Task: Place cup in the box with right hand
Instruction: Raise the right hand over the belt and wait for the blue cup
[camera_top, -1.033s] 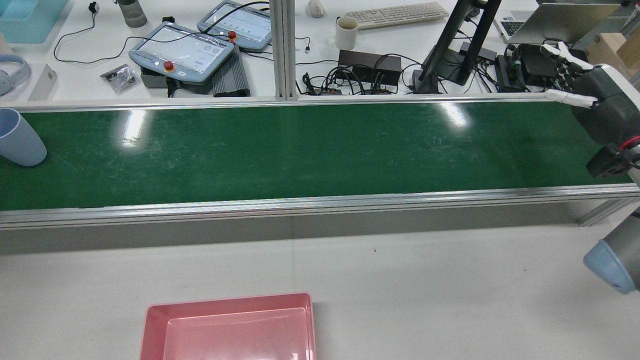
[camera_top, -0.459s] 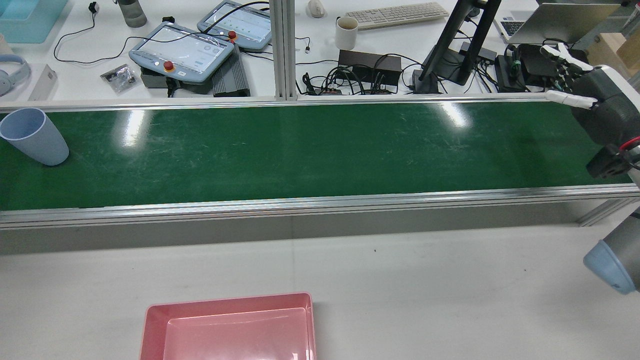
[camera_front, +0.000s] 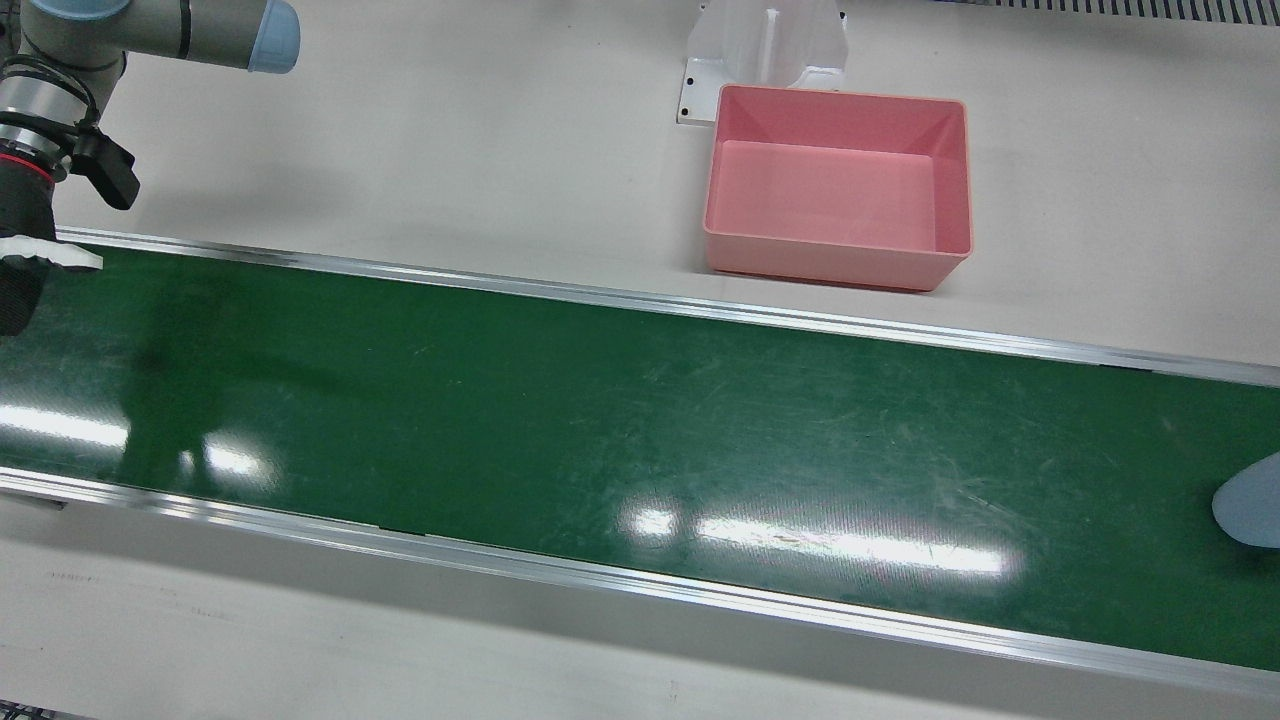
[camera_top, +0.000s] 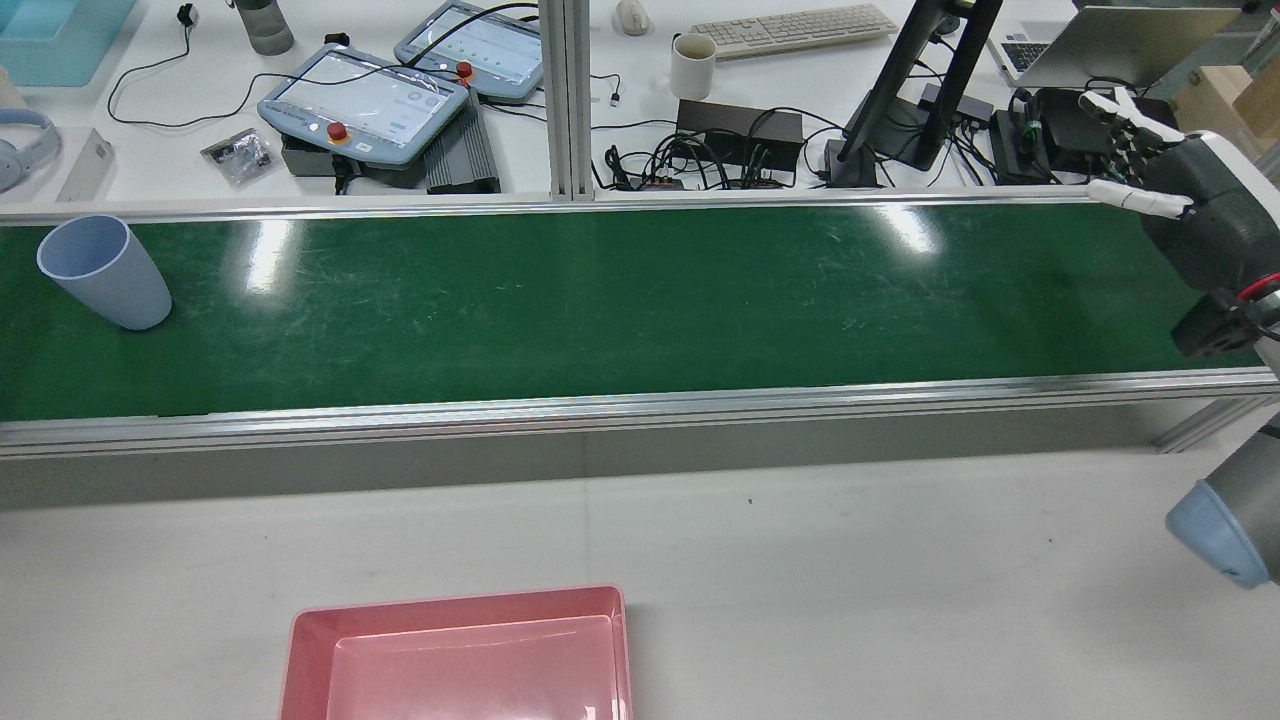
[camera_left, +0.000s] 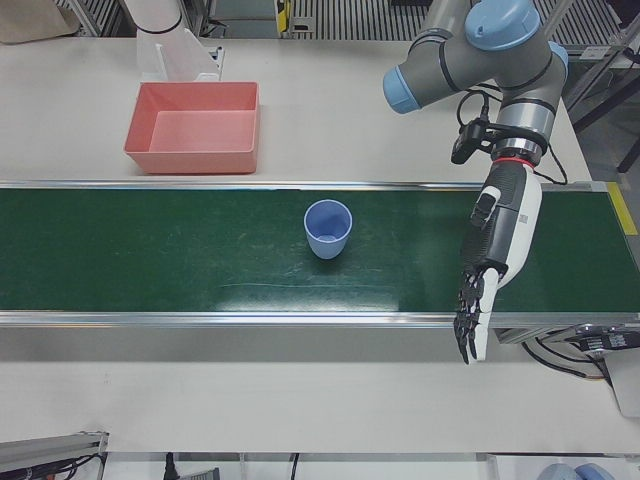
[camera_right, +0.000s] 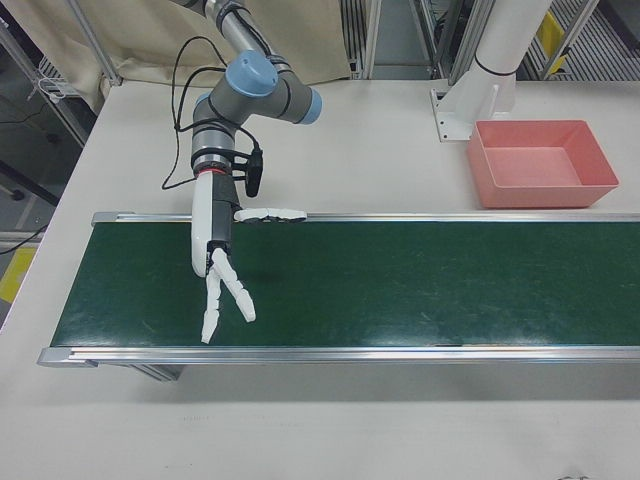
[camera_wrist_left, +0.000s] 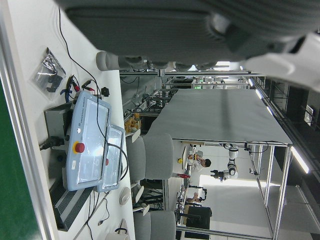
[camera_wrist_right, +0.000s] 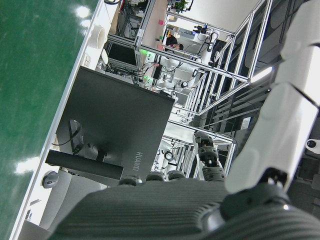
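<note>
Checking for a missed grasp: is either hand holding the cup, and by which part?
Nothing is held. The right hand and left hand are open over the belt; the cup stands alone.

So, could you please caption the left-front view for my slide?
Blue cup upright on green belt, left hand open beside it, pink box behind.

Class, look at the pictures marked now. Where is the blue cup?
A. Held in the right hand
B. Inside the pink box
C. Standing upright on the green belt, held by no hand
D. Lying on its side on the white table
C: the cup stands upright, mouth up, on the green belt; the box holds nothing, and the right hand is open, far from the cup.
</note>
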